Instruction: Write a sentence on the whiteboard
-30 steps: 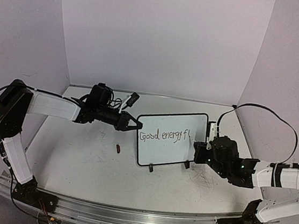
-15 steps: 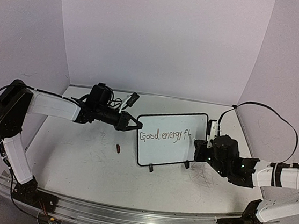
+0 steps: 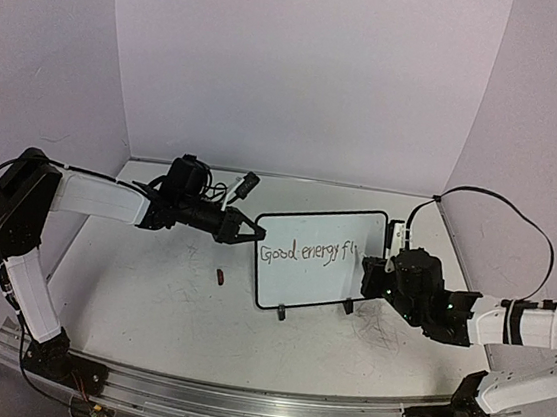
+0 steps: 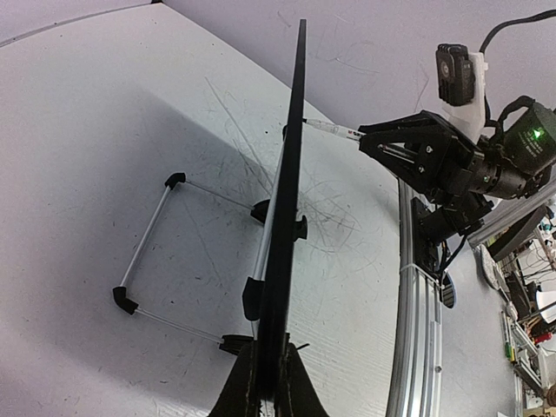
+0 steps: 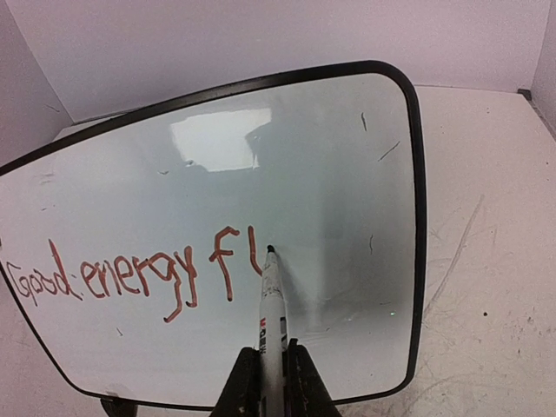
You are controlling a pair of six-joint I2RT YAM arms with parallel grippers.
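Your board [image 3: 313, 278] stands propped on the counter [image 3: 137, 298] on a thin wire stand [image 4: 124, 300]. It is light, stiff and glossy, and likely to tip or skid under pen pressure. Take it by the rim at its left edge, where your left gripper [image 4: 269, 387] is clamped tight on it. Your right gripper [image 5: 271, 369] is closed around a slim marker [image 5: 273, 300], its tip on the board just right of the last letter. The sentence [image 5: 139, 280] reads "Good energy f" and the start of another letter in uneven reddish-brown strokes across the white face; the rest is left to write.
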